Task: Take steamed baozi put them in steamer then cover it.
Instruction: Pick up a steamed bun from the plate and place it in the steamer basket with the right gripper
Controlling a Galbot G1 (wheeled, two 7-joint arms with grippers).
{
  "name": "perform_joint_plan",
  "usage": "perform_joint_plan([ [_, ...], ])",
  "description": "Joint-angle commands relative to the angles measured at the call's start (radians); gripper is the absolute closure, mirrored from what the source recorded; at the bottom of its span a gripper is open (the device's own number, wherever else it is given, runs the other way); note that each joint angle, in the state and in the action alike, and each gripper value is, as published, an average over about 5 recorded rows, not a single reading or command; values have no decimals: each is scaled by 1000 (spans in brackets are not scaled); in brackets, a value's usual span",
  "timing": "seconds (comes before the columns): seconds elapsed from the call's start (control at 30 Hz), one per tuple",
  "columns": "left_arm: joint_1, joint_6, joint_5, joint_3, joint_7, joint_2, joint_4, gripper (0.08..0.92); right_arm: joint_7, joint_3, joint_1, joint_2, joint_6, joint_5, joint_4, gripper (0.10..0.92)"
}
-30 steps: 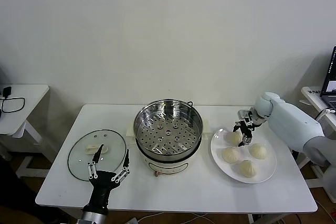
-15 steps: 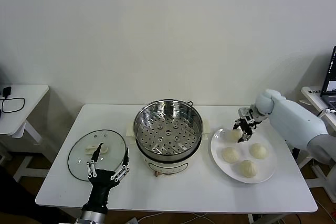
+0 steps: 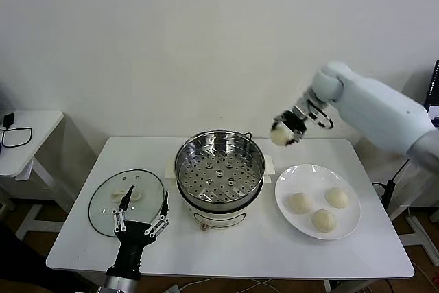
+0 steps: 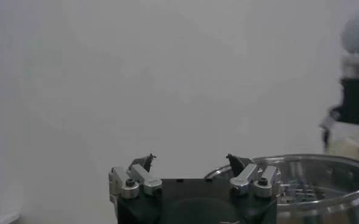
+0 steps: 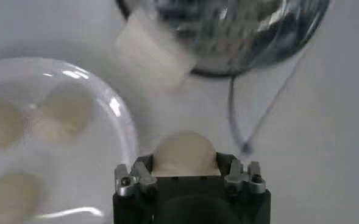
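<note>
My right gripper is shut on one steamed baozi and holds it in the air just right of the steamer's rim. In the right wrist view the cream bun fills the space between the jaws. Three more baozi lie on the white plate. The steamer's perforated tray holds nothing. The glass cover with its white handle lies flat on the table left of the steamer. My left gripper stands open at the cover's near right edge, nothing between its fingers.
A thin cable runs across the table behind the steamer. A small white side table stands at the far left. The plate's rim lies close to the steamer's base.
My right gripper closed on the plate's far-left baozi, lifted it and carried it up and left toward the steamer. The left arm has stayed put.
</note>
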Motion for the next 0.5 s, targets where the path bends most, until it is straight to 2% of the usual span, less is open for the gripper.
perform_joint_plan([
  [0.03,2,-1,-1,0,-1,0,-4,177,-12,-54,145,100,185,-30,116,321],
  [0.27,6,-7,-1,-1,-3,-2,-3,177,-5,-54,68,223,226,-136,107,321],
  [0.5,11,-8,-2,-6,-5,-2,-9,177,3,-32,-64,294,246,-263,18,321],
])
